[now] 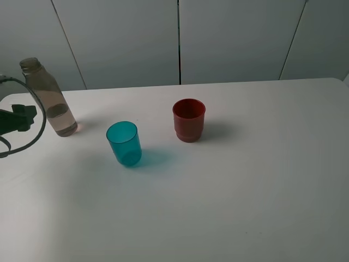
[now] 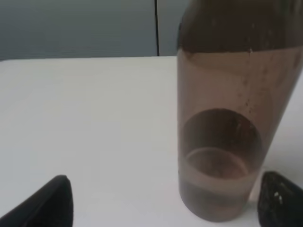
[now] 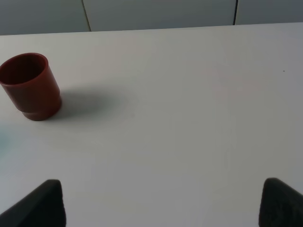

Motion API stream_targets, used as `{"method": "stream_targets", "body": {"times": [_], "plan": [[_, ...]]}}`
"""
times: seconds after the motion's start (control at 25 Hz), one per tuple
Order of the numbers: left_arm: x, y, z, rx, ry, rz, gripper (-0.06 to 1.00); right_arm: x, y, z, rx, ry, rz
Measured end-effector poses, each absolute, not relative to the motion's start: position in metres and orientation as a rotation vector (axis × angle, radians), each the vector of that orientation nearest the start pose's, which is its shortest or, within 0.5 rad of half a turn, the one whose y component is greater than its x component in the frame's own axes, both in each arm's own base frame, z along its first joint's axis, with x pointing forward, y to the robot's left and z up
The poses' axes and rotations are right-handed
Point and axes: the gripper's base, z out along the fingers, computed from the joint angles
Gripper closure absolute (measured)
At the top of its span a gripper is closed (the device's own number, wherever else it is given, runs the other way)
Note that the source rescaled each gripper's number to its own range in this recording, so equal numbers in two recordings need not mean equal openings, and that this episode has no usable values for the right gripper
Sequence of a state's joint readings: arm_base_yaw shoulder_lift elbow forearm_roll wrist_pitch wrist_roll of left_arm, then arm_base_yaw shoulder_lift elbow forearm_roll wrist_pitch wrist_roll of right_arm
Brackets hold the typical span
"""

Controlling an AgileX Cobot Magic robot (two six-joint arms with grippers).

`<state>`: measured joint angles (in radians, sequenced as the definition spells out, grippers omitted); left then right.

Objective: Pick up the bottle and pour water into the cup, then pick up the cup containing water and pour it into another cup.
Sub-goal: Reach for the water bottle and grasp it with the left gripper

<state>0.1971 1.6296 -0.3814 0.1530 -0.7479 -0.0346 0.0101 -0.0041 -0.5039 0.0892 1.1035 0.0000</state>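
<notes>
The smoky grey-brown bottle [image 1: 52, 99] stands upright at the far left of the white table, with a little water in its base. It fills the left wrist view [image 2: 232, 123], just beyond the right fingertip [image 2: 279, 198]. My left gripper [image 2: 165, 201] is open, and the bottle stands close ahead of its jaws, off toward one finger. The teal cup [image 1: 124, 143] stands upright near the middle. The dark red cup [image 1: 188, 119] stands upright behind and right of it and shows in the right wrist view [image 3: 30, 86]. My right gripper [image 3: 163, 203] is open and empty, well away from the red cup.
The white table [image 1: 262, 191] runs to a grey panelled wall [image 1: 180, 38] at the back. A black cable loop [image 1: 22, 117] and part of the left arm sit at the left edge beside the bottle.
</notes>
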Motion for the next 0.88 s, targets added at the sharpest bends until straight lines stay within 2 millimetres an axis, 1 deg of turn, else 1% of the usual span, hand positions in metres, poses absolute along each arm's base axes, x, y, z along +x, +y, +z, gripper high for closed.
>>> {"method": "stream_targets", "body": {"times": [0.16,0.52,0.88], "plan": [[0.264,0.043,0.141,-0.031,1.989,0.079,-0.06,-0.008,0.007,0.275,-0.017,2.078,0.113],[0.284,0.041,0.137,0.106,1.98,0.084,-0.06,-0.008,0.007,0.275,-0.017,2.078,0.113],[0.299,0.04,0.126,0.169,1.994,0.062,-0.06,-0.008,0.007,0.275,-0.017,2.078,0.113]]}}
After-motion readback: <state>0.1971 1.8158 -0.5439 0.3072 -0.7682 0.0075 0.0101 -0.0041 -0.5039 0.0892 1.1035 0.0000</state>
